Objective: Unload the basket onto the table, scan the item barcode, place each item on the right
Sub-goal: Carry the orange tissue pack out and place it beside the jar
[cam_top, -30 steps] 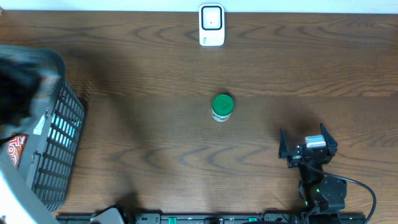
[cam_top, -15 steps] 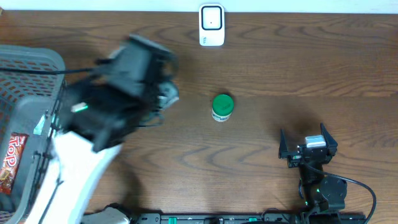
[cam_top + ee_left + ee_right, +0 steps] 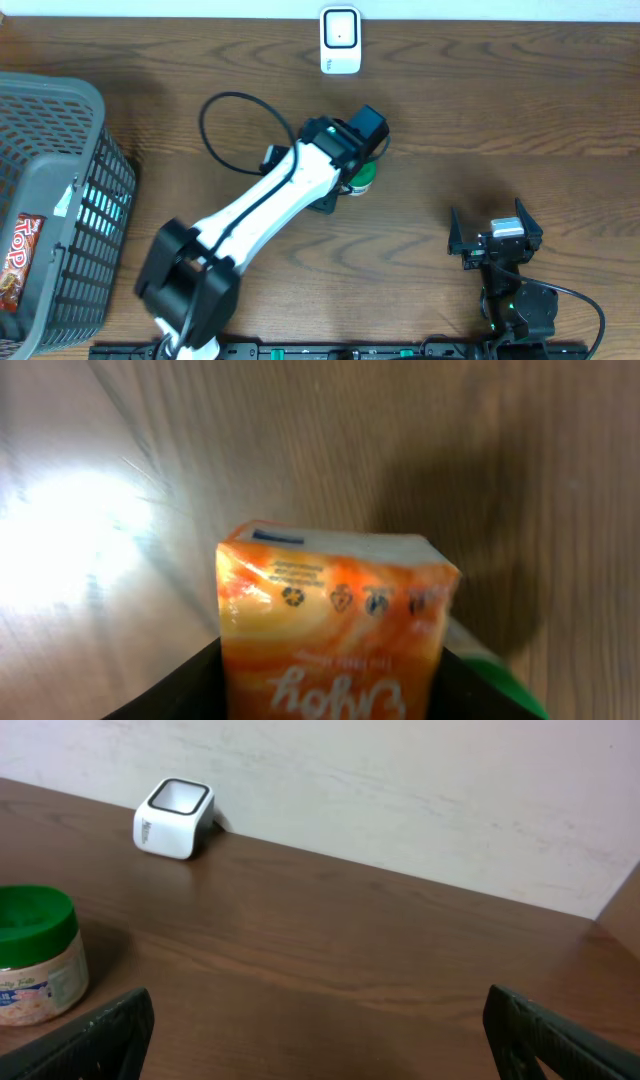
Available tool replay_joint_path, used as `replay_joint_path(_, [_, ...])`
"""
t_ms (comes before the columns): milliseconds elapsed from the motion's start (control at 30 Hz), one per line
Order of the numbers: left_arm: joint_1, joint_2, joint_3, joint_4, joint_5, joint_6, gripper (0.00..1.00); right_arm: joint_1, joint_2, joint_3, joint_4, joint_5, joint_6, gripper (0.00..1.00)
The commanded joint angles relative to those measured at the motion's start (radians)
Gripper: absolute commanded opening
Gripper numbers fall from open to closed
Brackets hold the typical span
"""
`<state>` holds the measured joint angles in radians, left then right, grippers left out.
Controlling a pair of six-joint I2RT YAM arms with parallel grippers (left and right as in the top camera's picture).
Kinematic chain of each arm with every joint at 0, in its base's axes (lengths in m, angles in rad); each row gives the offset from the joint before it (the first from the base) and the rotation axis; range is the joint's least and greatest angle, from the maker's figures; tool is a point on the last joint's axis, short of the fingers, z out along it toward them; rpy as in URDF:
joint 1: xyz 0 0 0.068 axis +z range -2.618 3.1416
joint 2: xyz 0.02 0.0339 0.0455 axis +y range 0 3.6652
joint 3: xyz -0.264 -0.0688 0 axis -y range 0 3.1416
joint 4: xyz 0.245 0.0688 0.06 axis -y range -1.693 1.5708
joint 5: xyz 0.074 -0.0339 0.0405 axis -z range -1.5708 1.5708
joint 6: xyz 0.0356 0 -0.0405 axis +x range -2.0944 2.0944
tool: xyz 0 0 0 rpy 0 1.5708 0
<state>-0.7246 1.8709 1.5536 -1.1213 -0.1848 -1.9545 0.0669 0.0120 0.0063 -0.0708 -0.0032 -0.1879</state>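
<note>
In the left hand, gripped between part-closed fingers: the orange packet. Swung out from the basket to mid-counter, over the green-lidded jar. Nearer the scanner at the far edge now, barcode not yet presented. Right hand parked wide open, empty.

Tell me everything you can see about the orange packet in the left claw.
The orange packet is a small block in glossy plastic wrap: orange sides, white end, a row of small printed symbols, white lettering upside down in the wrist view. The left claw grips its sides over the wooden table, beside a green lid.
</note>
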Motion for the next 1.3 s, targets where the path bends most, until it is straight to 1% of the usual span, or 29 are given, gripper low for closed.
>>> replay_joint_path(0, [0.002,0.054,0.0,0.053,0.002,-0.133,0.58,0.002,-0.005,-0.001,-0.004,-0.002,0.015,0.99])
replay_joint_path(133, [0.002,0.092,0.0,0.13,0.002,-0.133,0.59,0.002,-0.005,-0.001,-0.004,-0.002,0.015,0.99])
replay_joint_path(300, [0.014,0.096,0.0,0.15,0.0,-0.117,0.68,0.002,-0.005,-0.001,-0.004,-0.002,0.015,0.99])
replay_joint_path(333, [0.019,0.091,0.001,0.151,0.0,-0.091,0.71,0.002,-0.005,-0.001,-0.004,-0.002,0.015,0.99])
replay_joint_path(433, [0.041,0.043,0.001,0.151,-0.035,0.039,0.79,0.002,-0.005,-0.001,-0.004,-0.002,0.015,0.99])
replay_joint_path(500, [0.06,-0.018,0.001,0.15,-0.075,0.132,0.84,0.002,-0.005,-0.001,-0.004,-0.002,0.015,0.99])
replay_joint_path(567, [0.09,-0.111,0.003,0.151,-0.129,0.237,0.86,0.002,-0.005,-0.001,-0.004,-0.002,0.015,0.99])
replay_joint_path(600, [0.106,-0.16,0.007,0.153,-0.152,0.292,0.88,0.002,-0.005,-0.001,-0.004,-0.002,0.015,0.99])
replay_joint_path(667, [0.147,-0.282,0.029,0.162,-0.208,0.474,0.91,0.002,-0.005,-0.001,-0.004,-0.002,0.015,0.99])
replay_joint_path(767, [0.217,-0.468,0.066,0.249,-0.27,0.924,0.98,0.002,-0.005,-0.001,-0.004,-0.002,0.015,0.99])
replay_joint_path(833, [0.279,-0.589,0.084,0.306,-0.275,1.193,0.99,0.002,-0.005,-0.001,-0.004,-0.002,0.015,0.99])
replay_joint_path(867, [0.315,-0.642,0.093,0.316,-0.285,1.27,0.99,0.002,-0.005,-0.001,-0.004,-0.002,0.015,0.99])
replay_joint_path(900, [0.36,-0.696,0.102,0.313,-0.311,1.316,0.99,0.002,-0.005,-0.001,-0.004,-0.002,0.015,0.99])
replay_joint_path(1000, [0.534,-0.844,0.115,0.282,-0.421,1.33,0.99,0.002,-0.005,-0.001,-0.004,-0.002,0.015,0.99])
replay_joint_path(1067, [0.652,-0.911,0.115,0.257,-0.462,1.33,1.0,0.002,-0.005,-0.001,-0.004,-0.002,0.015,0.99])
replay_joint_path(1100, [0.734,-0.943,0.115,0.237,-0.463,1.331,0.99,0.002,-0.005,-0.001,-0.004,-0.002,0.015,0.99])
replay_joint_path(1200, [0.906,-0.969,0.115,0.175,-0.455,1.33,0.99,0.002,-0.005,-0.001,-0.004,-0.002,0.015,0.99])
replay_joint_path(1267, [0.98,-0.957,0.112,0.142,-0.433,1.33,1.0,0.002,-0.005,-0.001,-0.004,-0.002,0.015,0.99])
